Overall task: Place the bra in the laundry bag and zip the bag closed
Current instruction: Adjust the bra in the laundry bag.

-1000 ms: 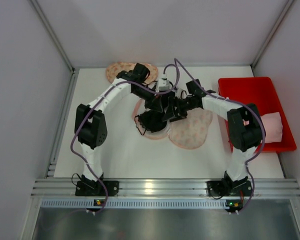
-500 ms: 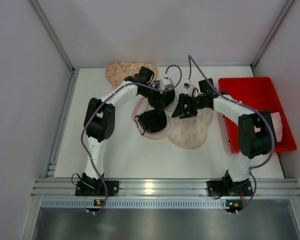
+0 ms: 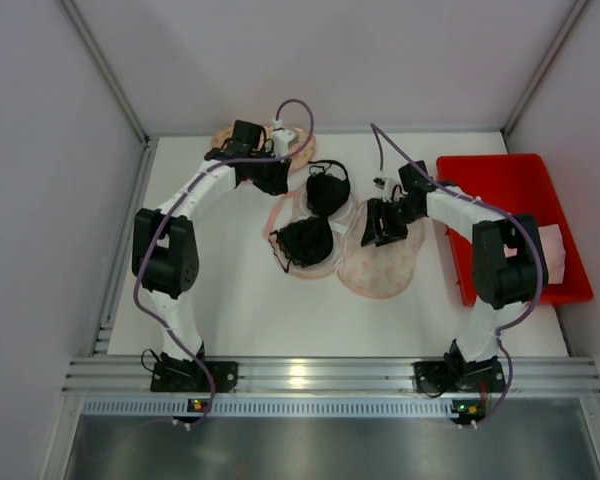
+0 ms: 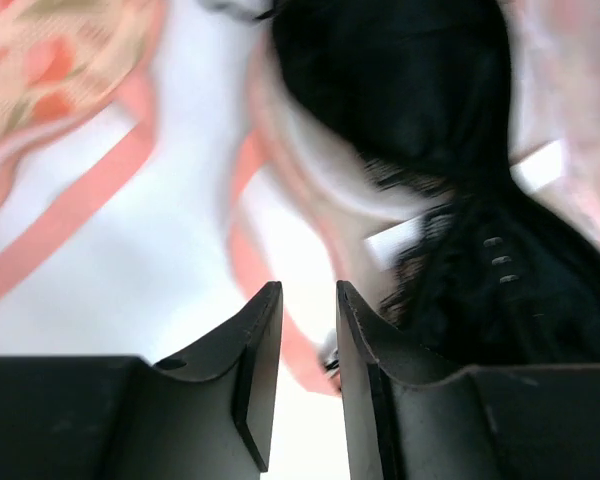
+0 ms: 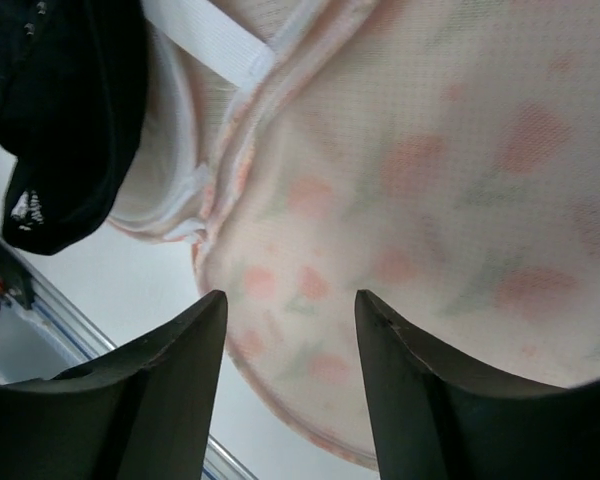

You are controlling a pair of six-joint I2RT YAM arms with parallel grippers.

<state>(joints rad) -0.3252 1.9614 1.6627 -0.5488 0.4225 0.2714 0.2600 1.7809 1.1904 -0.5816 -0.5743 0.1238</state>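
We have swung our left arm away from the middle, out toward the far left corner of the table [image 3: 230, 320]. The left gripper [image 4: 308, 292] was shut tight, and now its fingers stand a little apart with nothing between them. The right gripper [image 5: 290, 300] has slid back toward the right edge, over the bag [image 3: 380, 268]. The far cup of the bra [image 3: 327, 190] now shows.

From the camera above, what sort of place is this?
Probably a robot test cell, not a home: plain walls enclose a white table, the left arm and right arm are bolted to an aluminium rail, and a red bin stands beside.
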